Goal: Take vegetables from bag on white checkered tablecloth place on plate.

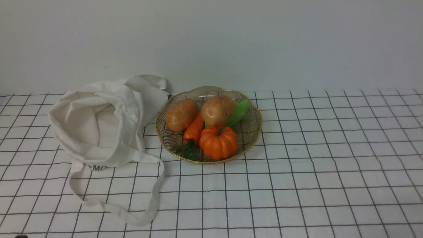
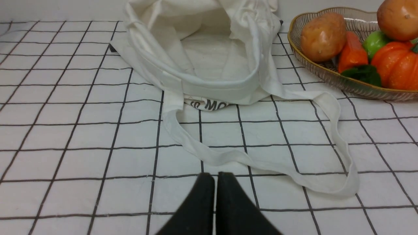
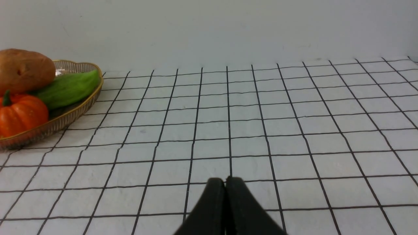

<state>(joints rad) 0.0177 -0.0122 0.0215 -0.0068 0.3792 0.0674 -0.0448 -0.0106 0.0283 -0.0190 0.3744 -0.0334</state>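
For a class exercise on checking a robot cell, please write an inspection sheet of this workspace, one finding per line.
Surface: white checkered tablecloth, lying mostly flat
Bag: off-white tote, mouth open, strap looped on the cloth
Plate: gold wire mesh, gold rim, right of the bag
Vegetables: two potatoes, an orange pumpkin, an orange carrot and green pieces, all on the plate
Clutter: nothing seen
Left gripper: shut, holding nothing
Right gripper: shut, holding nothing
Cables: nothing seen
Surroundings: plain pale wall behind
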